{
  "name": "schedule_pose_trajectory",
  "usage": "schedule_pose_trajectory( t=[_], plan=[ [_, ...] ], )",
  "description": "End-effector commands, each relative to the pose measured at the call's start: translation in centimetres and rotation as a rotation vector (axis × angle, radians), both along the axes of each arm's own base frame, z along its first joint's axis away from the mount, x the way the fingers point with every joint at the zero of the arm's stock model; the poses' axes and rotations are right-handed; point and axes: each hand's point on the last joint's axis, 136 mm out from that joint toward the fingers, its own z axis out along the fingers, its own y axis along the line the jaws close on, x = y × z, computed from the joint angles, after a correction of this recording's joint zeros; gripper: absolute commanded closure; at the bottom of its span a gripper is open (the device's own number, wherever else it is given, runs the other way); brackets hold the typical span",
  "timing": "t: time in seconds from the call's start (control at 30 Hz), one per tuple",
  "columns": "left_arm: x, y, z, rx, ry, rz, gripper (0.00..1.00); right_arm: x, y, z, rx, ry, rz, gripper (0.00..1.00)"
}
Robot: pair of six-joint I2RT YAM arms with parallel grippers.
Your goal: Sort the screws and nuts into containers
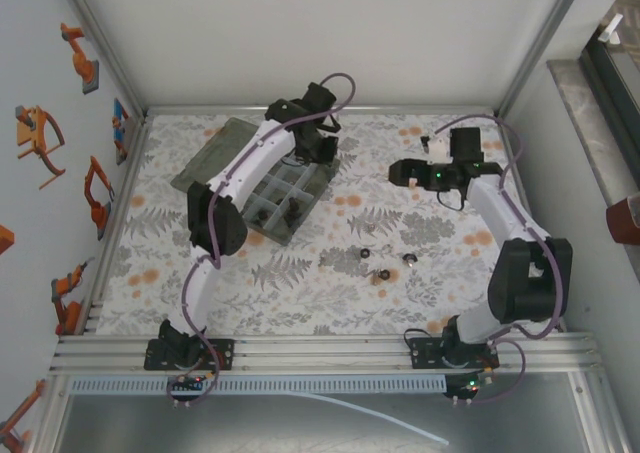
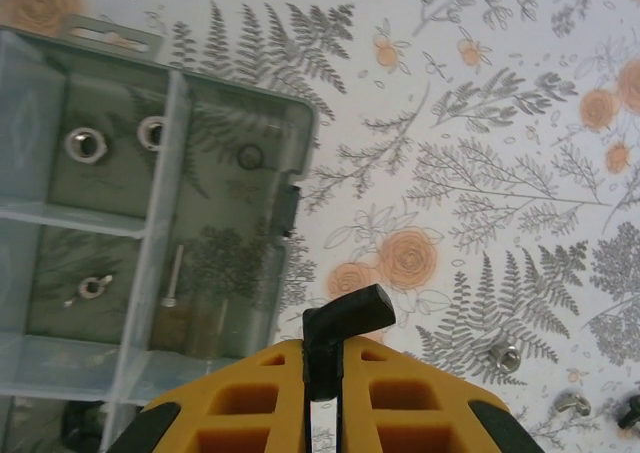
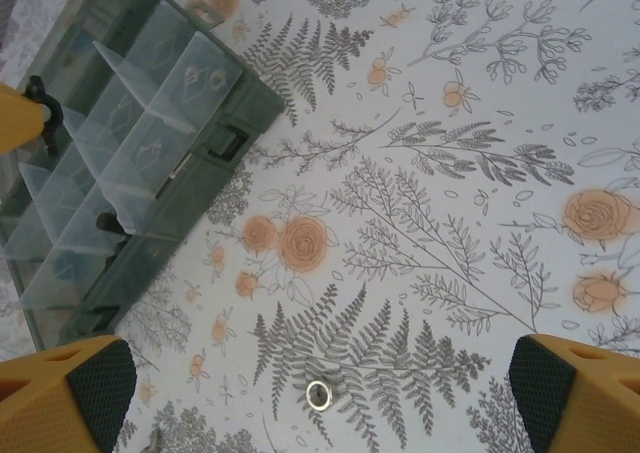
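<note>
- L gripper (image 2: pixel 322 361): yellow fingers (image 2: pixel 270 358) clenched on a small black screw (image 2: pixel 345 318), shaft partly hidden, beside the box (image 2: pixel 296 138) corner.
- R gripper (image 3: pixel 320 393): released, jaws wide, above a shiny ring-shaped nut (image 3: pixel 319 395) on the flower-print table (image 3: pixel 470 303).
- Box: translucent grey plastic w/ pale dividers, toward far-left corner; two silver hex nuts (image 2: pixel 86 145) in one compartment.

Translucent grey-green organiser box (image 3: pixel 165 238); white tablecloth (image 3: pixel 450 273), grey ferns, orange roses.
</note>
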Motion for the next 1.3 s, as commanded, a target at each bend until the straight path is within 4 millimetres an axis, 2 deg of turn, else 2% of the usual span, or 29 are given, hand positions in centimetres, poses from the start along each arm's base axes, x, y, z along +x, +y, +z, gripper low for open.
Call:
schedule_pose_trajectory(
  t=[0.0, 0.27, 0.4, 0.5, 0.77, 0.93, 1.1, 1.27],
  plan=[
    [0.5, 2.3, -0.6, 0.046, -0.006, 0.061, 0.95, 1.2, 1.2, 1.2, 0.062, -0.033, 0.049, 0.03],
    [-1.0, 7.4, -1.8, 0.108, 0.048, 0.240, 0.95, 2.0, 2.8, 0.7, 0.109, 0.032, 0.079, 0.03],
    [-2.4, 10.6, -3.1, 0.132, 0.082, 0.332, 0.96, 2.2, 4.3, 0.2, 0.117, 0.063, 0.112, 0.03],
    [-2.9, 12.0, -4.0, 0.129, 0.110, 0.361, 0.96, 2.3, 5.2, 0.0, 0.119, 0.081, 0.127, 0.03],
    [-2.3, 13.4, -6.1, 0.151, 0.167, 0.374, 0.95, 2.3, 5.4, 0.1, 0.115, 0.093, 0.108, 0.04],
    [-1.9, 13.8, -6.7, 0.162, 0.178, 0.367, 0.93, 2.0, 5.6, 0.6, 0.104, 0.082, 0.096, 0.04],
    [-2.0, 13.9, -7.5, 0.177, 0.194, 0.342, 0.89, 0.7, 6.0, 0.6, 0.095, 0.085, 0.091, 0.04],
    [-2.2, 13.9, -7.7, 0.169, 0.186, 0.332, 0.79, -1.1, 5.6, 0.8, 0.097, 0.084, 0.060, 0.04]
  ],
)
